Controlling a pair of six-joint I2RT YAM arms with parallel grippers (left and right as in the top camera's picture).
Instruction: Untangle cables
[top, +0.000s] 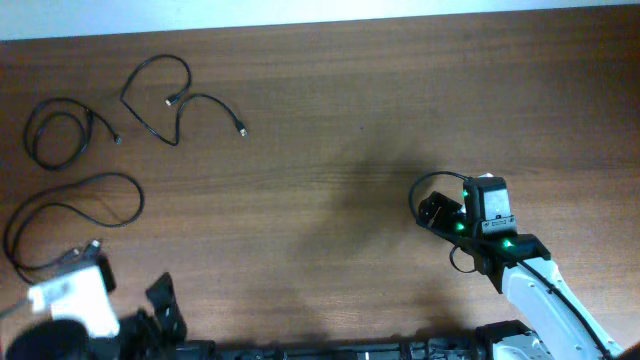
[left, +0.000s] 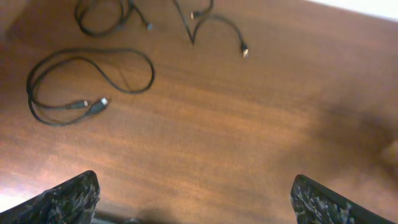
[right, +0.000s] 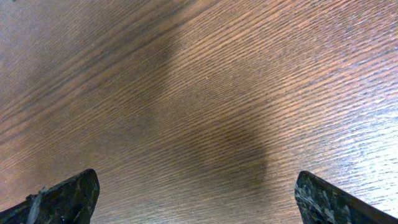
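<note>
The 3 cables lie on the far left part of the wooden table (top: 330, 120), each apart from the others. The small coiled cable (top: 30, 135) sits farthest left, wound into a tight loop of about 2 turns, with 1 plug end pointing toward its neighbour. Just beside it on the right, the zigzag cable (top: 175, 142) forms an open loop and then a sharp V. Its 2 small plug ends are spread apart, and 1 shows a metallic tip in the left wrist view. Nearer the robot, the large looped cable (top: 141, 200) makes a wide oval, and its 2 plug ends lie close together near the white body of the left arm (top: 70, 295).

The left gripper (left: 196, 202) is released. Its 2 fingertips (left: 68, 199) stand wide apart at the bottom corners of the wrist view with only bare wood between them. The large looped cable lies ahead of it, untouched.

The right gripper (right: 196, 199) is also spread wide and holds nothing, with only table grain between its tips. From overhead, the right arm (top: 540, 290) is on the right side, well apart from all 3 cables. It shows green lights (top: 466, 195) and has its own thicker black wire (top: 425, 180) looping beside the wrist.
</note>
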